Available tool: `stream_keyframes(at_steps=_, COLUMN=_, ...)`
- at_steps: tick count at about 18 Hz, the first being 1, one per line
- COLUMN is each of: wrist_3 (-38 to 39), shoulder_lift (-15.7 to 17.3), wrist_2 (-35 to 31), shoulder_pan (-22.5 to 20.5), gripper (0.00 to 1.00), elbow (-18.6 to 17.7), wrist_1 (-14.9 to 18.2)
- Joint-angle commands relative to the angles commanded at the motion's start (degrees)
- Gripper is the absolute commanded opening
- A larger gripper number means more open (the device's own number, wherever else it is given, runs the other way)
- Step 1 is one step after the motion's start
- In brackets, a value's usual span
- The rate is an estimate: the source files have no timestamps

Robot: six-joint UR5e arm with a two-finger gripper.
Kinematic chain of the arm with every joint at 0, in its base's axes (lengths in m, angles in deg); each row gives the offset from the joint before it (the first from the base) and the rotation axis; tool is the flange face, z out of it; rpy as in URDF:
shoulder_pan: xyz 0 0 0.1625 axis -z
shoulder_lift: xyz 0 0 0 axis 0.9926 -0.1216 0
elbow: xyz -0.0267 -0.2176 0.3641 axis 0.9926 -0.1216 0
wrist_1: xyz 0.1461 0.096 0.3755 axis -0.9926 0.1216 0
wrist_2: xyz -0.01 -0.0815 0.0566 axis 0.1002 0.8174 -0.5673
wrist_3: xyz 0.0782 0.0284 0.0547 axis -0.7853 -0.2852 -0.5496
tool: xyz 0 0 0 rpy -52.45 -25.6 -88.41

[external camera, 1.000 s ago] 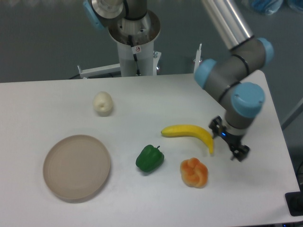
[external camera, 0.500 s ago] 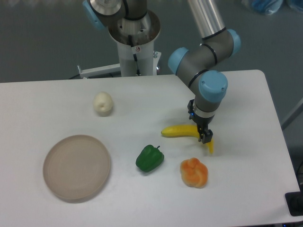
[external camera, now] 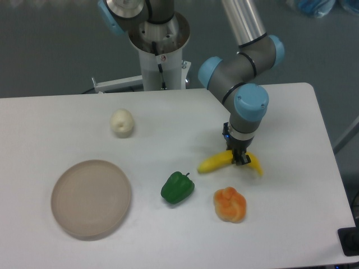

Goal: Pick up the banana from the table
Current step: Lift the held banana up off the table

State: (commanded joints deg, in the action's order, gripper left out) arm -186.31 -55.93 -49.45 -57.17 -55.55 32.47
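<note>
The bright yellow banana (external camera: pixel 213 163) lies across the right-centre of the white table (external camera: pixel 168 123), its two ends pointing down-left and down-right. My gripper (external camera: pixel 239 158) points straight down over the banana's middle. Its fingers are closed on the banana and hide the middle part. I cannot tell whether the banana is off the tabletop or still touching it.
A lumpy orange fruit (external camera: pixel 230 204) sits just in front of the banana. A green pepper (external camera: pixel 178 187) is to its left. A round beige plate (external camera: pixel 91 197) lies at front left, and a pale round fruit (external camera: pixel 122 123) behind it. The robot base (external camera: pixel 159 50) stands at the back.
The arm swung left from beside the banana's right end to over its middle and closed on it. The banana has since turned and shifted slightly right, its left end now lower.
</note>
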Motion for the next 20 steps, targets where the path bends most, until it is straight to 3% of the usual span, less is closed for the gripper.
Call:
stream_keyframes(at_steps=4, wrist_3=0.0, shoulder_lift=0.6, wrist_2=-0.1, shoulder_pan=-0.7, gripper=0.33, elbow=1.9, wrist_1=0.4)
stream_keyframes(at_steps=6, wrist_3=0.0, shoulder_lift=0.6, wrist_2=-0.1, shoulder_pan=-2.2, gripper=0.33, elbow=4.3, wrist_1=2.4)
stream_keyframes(at_steps=7, wrist_3=0.0, shoulder_lift=0.7, wrist_2=-1.6, shoulder_pan=-2.8, gripper=0.33, elbow=7.8, wrist_1=5.6)
stream_keyframes(at_steps=8, wrist_3=0.0, shoulder_lift=0.4, wrist_2=-3.2, shoulder_pan=-3.3, gripper=0.33, elbow=12.1, wrist_1=11.2)
stream_keyframes(at_steps=11, wrist_3=0.1, shoulder_lift=-1.0, wrist_2=-3.7, shoulder_pan=-4.6, gripper=0.33, elbow=18.6, wrist_1=18.8)
stream_keyframes(at_steps=14, wrist_3=2.6, shoulder_lift=-2.0, wrist_2=-3.2, shoulder_pan=-5.5, gripper=0.31, elbow=21.5, wrist_1=19.4)
stream_keyframes(at_steps=16, wrist_3=9.4, shoulder_lift=-3.1, wrist_2=-2.2, shoulder_pan=-5.6, gripper=0.25, elbow=23.4, wrist_1=19.3)
stream_keyframes(at_steps=20, wrist_3=15.3, shoulder_lift=-5.1, wrist_2=2.3, shoulder_pan=-5.5, gripper=0.24, elbow=26.4, wrist_1=19.2)
